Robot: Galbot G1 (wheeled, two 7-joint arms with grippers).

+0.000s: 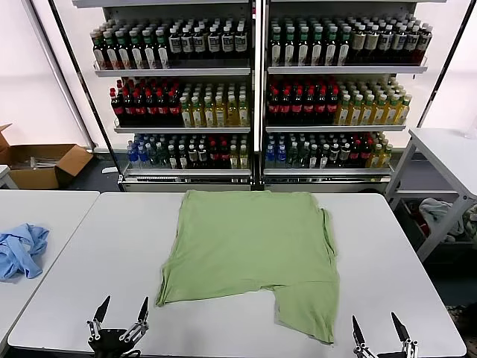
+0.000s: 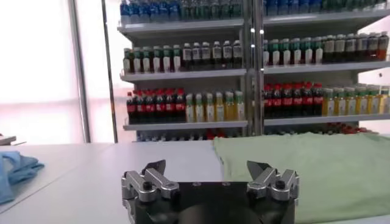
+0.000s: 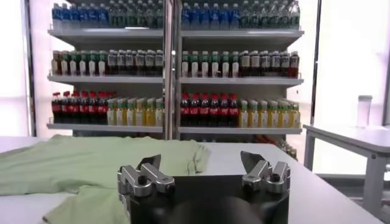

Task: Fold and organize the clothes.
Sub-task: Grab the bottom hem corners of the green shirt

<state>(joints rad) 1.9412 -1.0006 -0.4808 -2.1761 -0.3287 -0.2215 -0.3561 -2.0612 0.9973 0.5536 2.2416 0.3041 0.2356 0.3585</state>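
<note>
At the table's point(image 1: 97, 246) near edge, the left gripper point(image 1: 121, 311) at 7 o'clock and the right gripper point(image 1: 381, 332) at 5 o'clock pointed forward, jaws wide and holding nothing. The green T-shirt point(image 1: 250, 250) lay spread flat at centre, apart from both.

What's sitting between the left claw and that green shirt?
Nothing: only bare white table separates the open left gripper from the green T-shirt, seen in the head view.
</note>
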